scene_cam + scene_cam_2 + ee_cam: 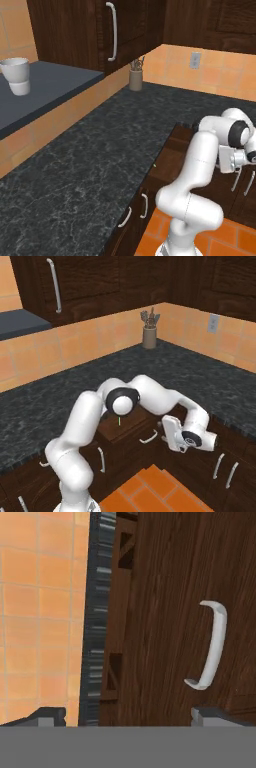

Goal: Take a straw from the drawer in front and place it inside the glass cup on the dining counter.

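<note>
The dark brown drawer (131, 428) stands pulled out from under the black worktop; its inside also shows beside the arm in the left base view (172, 152). A thin green straw (119, 420) pokes up inside it, just under the arm's elbow. My gripper (163, 435) is low in front of the drawer, open and holding nothing. In the hand view the drawer front (165, 612) is close ahead, its curved silver handle (212, 644) lies off to one side, and the gripper (131, 717) has both tips spread wide. The glass cup and the dining counter are out of view.
The black speckled worktop (90, 165) runs round the corner, with a utensil holder (135, 77) at the back wall. A white cup (16, 75) stands on a dark grey ledge at the left. Cabinet doors with vertical handles (225, 471) flank the drawer above orange floor tiles (145, 491).
</note>
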Robot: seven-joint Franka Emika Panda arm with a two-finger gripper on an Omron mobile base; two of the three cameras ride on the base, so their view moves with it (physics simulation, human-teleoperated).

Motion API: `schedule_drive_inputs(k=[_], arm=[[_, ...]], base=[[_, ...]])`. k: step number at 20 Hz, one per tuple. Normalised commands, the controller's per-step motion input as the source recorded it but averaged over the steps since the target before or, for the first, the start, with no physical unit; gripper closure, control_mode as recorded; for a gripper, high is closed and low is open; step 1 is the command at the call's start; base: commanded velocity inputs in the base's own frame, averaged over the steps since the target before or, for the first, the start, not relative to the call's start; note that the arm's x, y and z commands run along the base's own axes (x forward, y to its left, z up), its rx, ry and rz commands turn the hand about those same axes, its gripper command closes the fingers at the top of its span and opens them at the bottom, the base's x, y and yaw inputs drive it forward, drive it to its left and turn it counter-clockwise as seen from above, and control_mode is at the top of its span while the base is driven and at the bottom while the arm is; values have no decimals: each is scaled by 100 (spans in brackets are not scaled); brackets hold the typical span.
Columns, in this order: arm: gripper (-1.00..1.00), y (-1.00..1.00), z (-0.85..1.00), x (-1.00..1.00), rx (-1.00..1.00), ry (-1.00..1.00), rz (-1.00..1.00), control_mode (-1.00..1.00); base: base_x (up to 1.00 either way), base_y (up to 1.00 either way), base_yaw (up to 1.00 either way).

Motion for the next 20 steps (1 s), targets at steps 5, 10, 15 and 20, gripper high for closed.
schedule_drive_inputs(k=[5, 10, 15, 20], arm=[[-100, 28, 72, 2, -13, 0, 12, -100], [-100, 55, 24, 31, -17, 0, 11, -100], [-100, 64, 2, 46, -22, 1, 7, -100], [-100, 56, 4, 40, -22, 2, 8, -100]], base=[[0, 0, 0], [0, 0, 0], [0, 0, 0], [0, 0, 0]])
